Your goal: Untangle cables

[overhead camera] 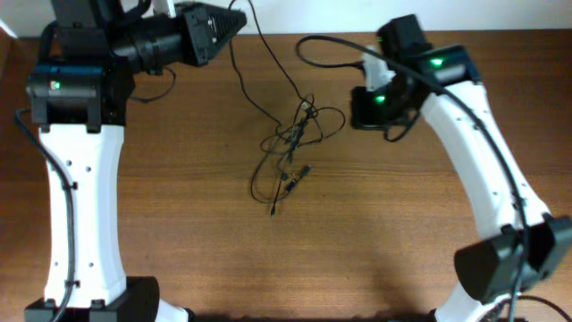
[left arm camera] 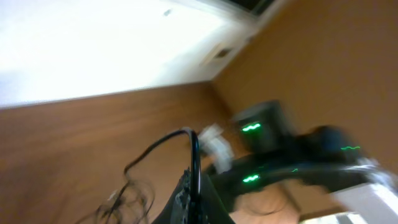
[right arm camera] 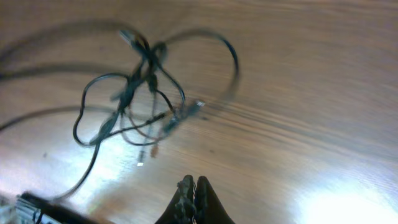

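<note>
**Left clamped on a strand, right shut on nothing visible**

Left gripper [overhead camera: 239, 24]: jaws together, pinching a thin black cable strand [left arm camera: 196, 158]. In the left wrist view the strand rises straight out of the fingertips, then arcs over to the left and drops toward the table [overhead camera: 402, 224]. From overhead, the gripper sits at the far edge of the table with its tip pointing toward the right arm. The strand runs from the tip down to the knot.

Right gripper [right arm camera: 194, 186]: fingertips pressed together, and nothing shows between them. It is above bare wood and near the knot but apart from it, touching no cable as far as the wrist view shows. From overhead its fingers are hidden under the wrist.

Tangle of cables [overhead camera: 299, 132]: lies on the table near the middle, between the two arms and closer to the far edge. Several loops cross at one tight cluster and a wide loop bulges out to the right. A plug end [overhead camera: 302, 172] trails off on the near side, and a thin tail runs on past it.

The left wrist view is motion-blurred. The right arm [left arm camera: 298, 168] appears in it only as a dark smear with green lights.
</note>
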Controlling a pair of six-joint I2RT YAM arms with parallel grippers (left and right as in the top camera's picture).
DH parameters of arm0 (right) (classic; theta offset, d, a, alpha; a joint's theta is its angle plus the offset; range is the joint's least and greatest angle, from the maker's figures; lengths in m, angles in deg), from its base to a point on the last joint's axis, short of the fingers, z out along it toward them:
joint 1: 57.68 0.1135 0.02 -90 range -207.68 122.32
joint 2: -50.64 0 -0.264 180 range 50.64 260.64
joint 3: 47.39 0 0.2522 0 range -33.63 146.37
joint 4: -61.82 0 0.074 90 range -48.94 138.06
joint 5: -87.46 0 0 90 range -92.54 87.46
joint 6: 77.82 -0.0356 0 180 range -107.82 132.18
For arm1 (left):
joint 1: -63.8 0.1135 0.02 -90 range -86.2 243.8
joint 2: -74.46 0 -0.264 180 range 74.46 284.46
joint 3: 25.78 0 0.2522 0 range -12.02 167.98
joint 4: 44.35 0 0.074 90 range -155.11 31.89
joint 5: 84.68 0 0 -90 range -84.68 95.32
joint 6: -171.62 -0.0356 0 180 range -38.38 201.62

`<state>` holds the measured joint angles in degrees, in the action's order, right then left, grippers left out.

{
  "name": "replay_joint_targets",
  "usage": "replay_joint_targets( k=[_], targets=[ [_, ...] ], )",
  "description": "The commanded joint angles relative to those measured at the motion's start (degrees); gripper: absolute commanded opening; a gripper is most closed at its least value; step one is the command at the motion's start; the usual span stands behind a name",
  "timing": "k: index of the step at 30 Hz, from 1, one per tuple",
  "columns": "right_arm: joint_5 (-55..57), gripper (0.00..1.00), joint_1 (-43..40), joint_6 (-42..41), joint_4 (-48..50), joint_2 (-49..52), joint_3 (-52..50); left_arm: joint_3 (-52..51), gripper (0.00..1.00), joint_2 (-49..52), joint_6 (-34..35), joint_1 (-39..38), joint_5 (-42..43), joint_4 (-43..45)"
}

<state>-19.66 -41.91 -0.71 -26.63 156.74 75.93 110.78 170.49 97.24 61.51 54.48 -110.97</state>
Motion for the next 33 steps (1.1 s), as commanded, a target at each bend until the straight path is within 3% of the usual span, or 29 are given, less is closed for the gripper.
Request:
replay_joint_targets(
  k=[1, 7, 11, 14, 17, 19, 20, 22, 25, 27, 30, 33],
  targets=[
    [7.43, 0.04, -0.52, -1.6, -1.29, -5.14, -0.26, 0.24, 0.0, 2.43, -5.53, -0.11, -10.69, -4.46],
    [18.47, 0.04, -0.52, -5.05, -4.09, -8.24, -0.24, 0.24, 0.0, 7.85, -14.43, -0.17, -12.11, -13.2],
    [33.62, 0.04, -0.52, -11.47, -10.05, -9.42, -0.24, 0.22, 0.0, 10.43, -15.28, -0.17, -22.73, -16.9],
    [37.75, 0.04, -0.52, -13.27, -11.72, -9.44, -0.09, 0.22, 0.0, 10.75, -15.28, -0.17, -31.1, -18.23],
    [37.7, 0.04, -0.52, -14.84, -11.58, -10.08, 0.07, 0.22, 0.04, 11.15, -15.26, -0.17, -36.13, -18.86],
    [30.56, 0.04, -0.35, -12.52, -9.4, -9.97, 0.04, 0.22, 0.08, 11.45, -15.26, -0.35, -35.08, -18.97],
    [20.15, 0.11, 0.04, -7.93, -5.99, -9.11, 0.04, 0.22, 0.14, 11.8, -15.26, -1.18, -34.86, -19.26],
    [14.08, 0.26, 0.79, -7.28, -2.54, -6.99, -0.02, 0.22, 0.16, 12.41, -15.26, -2.1, -36.68, -20.17],
    [7.52, 0.41, 1.81, -8.02, 2.4, -1.4, -0.04, 0.17, 0.1, 13.05, -15.21, -2.05, -47.56, -23.52],
    [5.25, 0.52, 3.32, -10.82, 6.43, 2.54, -0.04, 0.17, 0.0, 13.16, -15.17, -2.05, -51.78, -24.46],
    [5.09, 0.59, 5.75, -16.2, 13.84, 8.94, -0.04, 0.39, 0.0, 13.0, -15.04, -2.08, -47.95, -23.93],
    [5.03, 0.59, 5.29, -18.95, 17.59, 13.29, -0.04, 6.49, 0.0, 11.08, -17.07, -2.05, -29.11, -22.23]
  ],
)
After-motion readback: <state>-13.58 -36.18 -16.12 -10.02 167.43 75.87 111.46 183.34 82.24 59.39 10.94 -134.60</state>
